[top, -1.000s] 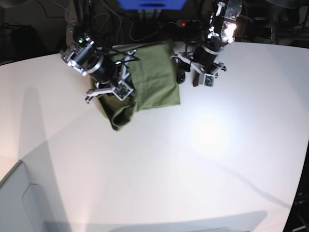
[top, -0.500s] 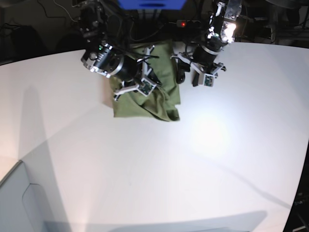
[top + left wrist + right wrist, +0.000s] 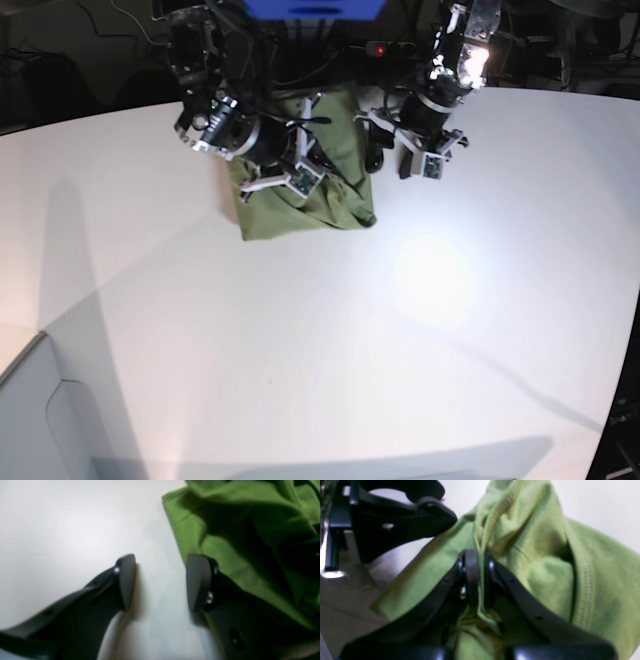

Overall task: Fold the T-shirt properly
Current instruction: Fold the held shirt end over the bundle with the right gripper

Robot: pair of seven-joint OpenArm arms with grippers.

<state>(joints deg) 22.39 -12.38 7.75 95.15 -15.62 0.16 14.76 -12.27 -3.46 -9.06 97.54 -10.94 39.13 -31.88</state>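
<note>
T-shirt lies at about 11 o'clock on the white table in the base view, far side, now a compact squarish packet with its near edge roughly straight and a bunched corner at its 4 o'clock. Change over the last second: the loose flap that hung off the packet toward 7 o'clock has been carried up and across toward 3 o'clock, so the fabric that trailed on the table now sits on top of the body of the garment. Right gripper made that move; its jaws are pressed together, pinching a gathered hem seam of the fabric, and it hovers low over the packet's upper half in the base view. Left gripper has not moved; its jaws stand spread with bare table between them, one fingertip just beside the shirt's edge, holding nothing. Judgement: one fold across is essentially laid, but the top layer looks rumpled where the pinch gathers it. Release and a smoothing pass seem the likely need before any further fold. Risk: dragging the layer back on withdrawal if the pinch opens late.
</note>
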